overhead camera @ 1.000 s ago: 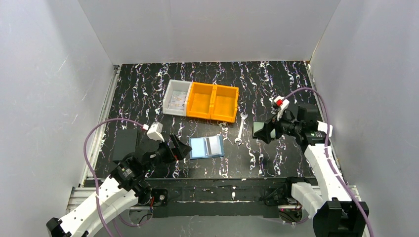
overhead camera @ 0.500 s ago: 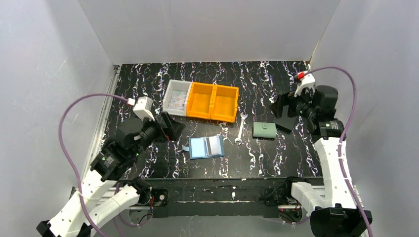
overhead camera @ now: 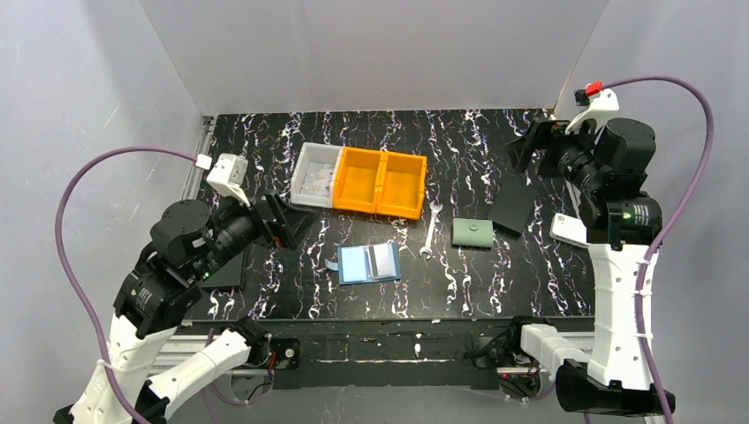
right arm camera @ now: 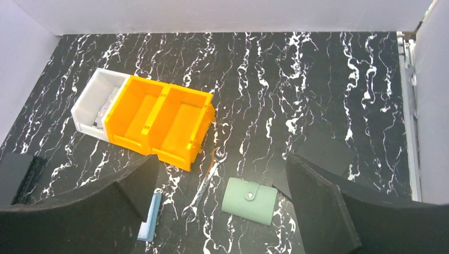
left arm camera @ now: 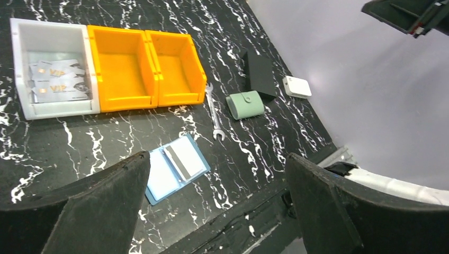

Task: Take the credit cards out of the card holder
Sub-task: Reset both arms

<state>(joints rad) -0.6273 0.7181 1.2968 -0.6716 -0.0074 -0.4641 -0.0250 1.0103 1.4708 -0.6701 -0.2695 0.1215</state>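
Black marbled bench point(overhead camera: 495, 132), pale walls point(overhead camera: 353, 53). Both my jaws hang spread, empty. The card holder point(overhead camera: 368, 263) lies open front-centre, a credit card point(overhead camera: 382, 260) on it. Only my left wrist reads VIP cards point(left arm camera: 55, 79) in the white bin point(left arm camera: 50, 26).

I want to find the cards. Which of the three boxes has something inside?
The white box at the left end of the row: it holds pale cards marked VIP. The two orange boxes beside it are empty.
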